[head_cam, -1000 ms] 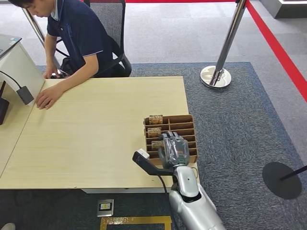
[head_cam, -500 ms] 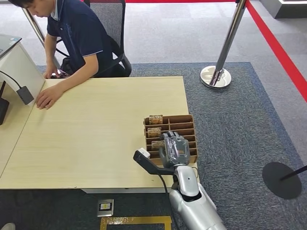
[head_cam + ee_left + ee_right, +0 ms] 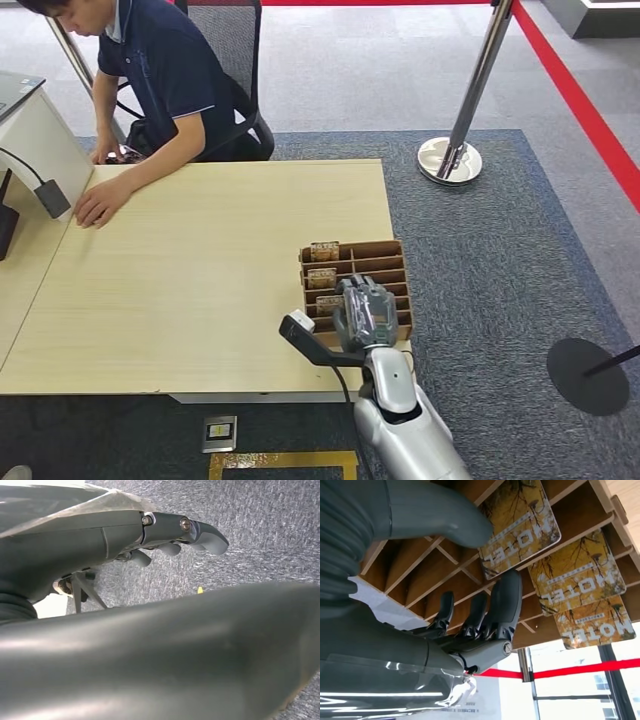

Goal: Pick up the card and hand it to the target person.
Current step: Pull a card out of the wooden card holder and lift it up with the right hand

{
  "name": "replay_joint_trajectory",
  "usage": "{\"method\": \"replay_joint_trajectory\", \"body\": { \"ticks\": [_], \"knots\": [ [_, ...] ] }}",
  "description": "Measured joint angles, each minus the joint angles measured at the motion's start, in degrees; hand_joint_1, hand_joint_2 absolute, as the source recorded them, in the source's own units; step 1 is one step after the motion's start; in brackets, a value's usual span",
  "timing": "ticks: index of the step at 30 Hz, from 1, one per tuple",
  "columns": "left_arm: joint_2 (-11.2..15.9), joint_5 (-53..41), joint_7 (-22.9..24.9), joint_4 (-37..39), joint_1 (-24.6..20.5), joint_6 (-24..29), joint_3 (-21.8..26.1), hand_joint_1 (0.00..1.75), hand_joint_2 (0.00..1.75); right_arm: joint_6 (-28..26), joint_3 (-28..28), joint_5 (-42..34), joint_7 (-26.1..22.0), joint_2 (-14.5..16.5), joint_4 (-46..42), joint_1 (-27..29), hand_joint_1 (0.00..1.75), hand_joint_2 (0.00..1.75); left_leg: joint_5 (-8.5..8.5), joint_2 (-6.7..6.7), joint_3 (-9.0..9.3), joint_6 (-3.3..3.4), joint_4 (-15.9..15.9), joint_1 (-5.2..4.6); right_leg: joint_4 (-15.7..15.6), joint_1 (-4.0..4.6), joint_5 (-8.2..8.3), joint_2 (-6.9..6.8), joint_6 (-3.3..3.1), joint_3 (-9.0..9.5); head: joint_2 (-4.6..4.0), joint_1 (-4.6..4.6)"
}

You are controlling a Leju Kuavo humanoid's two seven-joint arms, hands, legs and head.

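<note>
The card (image 3: 519, 527) nearest the robot stands on edge in a slot of the wooden rack (image 3: 392, 262), which sits at the desk's (image 3: 204, 270) near right corner; two more cards (image 3: 576, 572) stand in the slots behind it, toward 12 o'clock. In the right wrist view the right hand (image 3: 365, 312) is over the rack with its thumb (image 3: 444, 517) lying against one face of that nearest card and its fingers (image 3: 505, 605) reaching down on the other side, close to the card's edge. The hand is narrowed around the card, but whether it has truly pinched it I cannot tell. The card has not left its slot.

The step in hand looks to be the grasp. To do it well, the fingers should close flat against the card's face opposite the thumb, then lift straight up along the slot so the card does not jam against the dividers or drag its neighbours.

The left hand (image 3: 177, 530) hangs over the carpet, holding nothing, fingers loosely extended. The person (image 3: 162, 75) sits at 11 o'clock across the desk, one hand (image 3: 98, 200) resting on it, well apart from the rack.
</note>
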Motion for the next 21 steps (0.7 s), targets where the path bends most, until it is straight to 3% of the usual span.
{"method": "replay_joint_trajectory", "body": {
  "ticks": [4, 11, 15, 21],
  "knots": [
    [0.0, -0.02, 0.0, 0.0, -0.01, 0.0, -0.11, 0.0, 0.0, 0.07, -0.02, 0.26, -0.33, 0.0, -1.32, 0.64, 0.91, 1.75, 0.0, 0.0, 0.0, 0.0, 0.0, 0.0, 0.0, 0.0, 0.0, 0.0, 0.0, 0.0, 0.0, -0.01],
    [0.0, 0.22, 0.02, 0.0, 0.0, 0.0, -0.11, 0.0, 0.0, 0.28, -0.02, 0.18, -1.19, 0.02, -2.77, 0.96, 1.26, 1.75, 0.0, 0.0, 0.01, 0.0, 0.0, 0.0, 0.01, 0.0, 0.0, 0.0, 0.0, 0.0, 0.0, 0.0],
    [0.0, 0.43, 0.02, 0.0, 0.0, 0.0, -0.11, 0.0, 0.0, 0.36, -0.02, 0.09, -1.38, 0.05, -3.13, 0.97, 0.85, 1.75, 0.0, 0.0, 0.01, 0.0, 0.0, 0.0, 0.01, 0.0, 0.0, 0.0, 0.0, 0.0, 0.0, 0.0],
    [0.0, 0.55, 0.02, 0.0, 0.0, 0.0, -0.09, 0.0, 0.0, 0.49, -0.01, 0.05, -1.69, 0.06, -3.25, 0.97, 0.79, 1.75, 0.01, 0.0, 0.01, 0.0, 0.0, 0.0, 0.02, 0.0, 0.0, 0.0, 0.0, 0.0, 0.0, 0.0]
  ]
}}
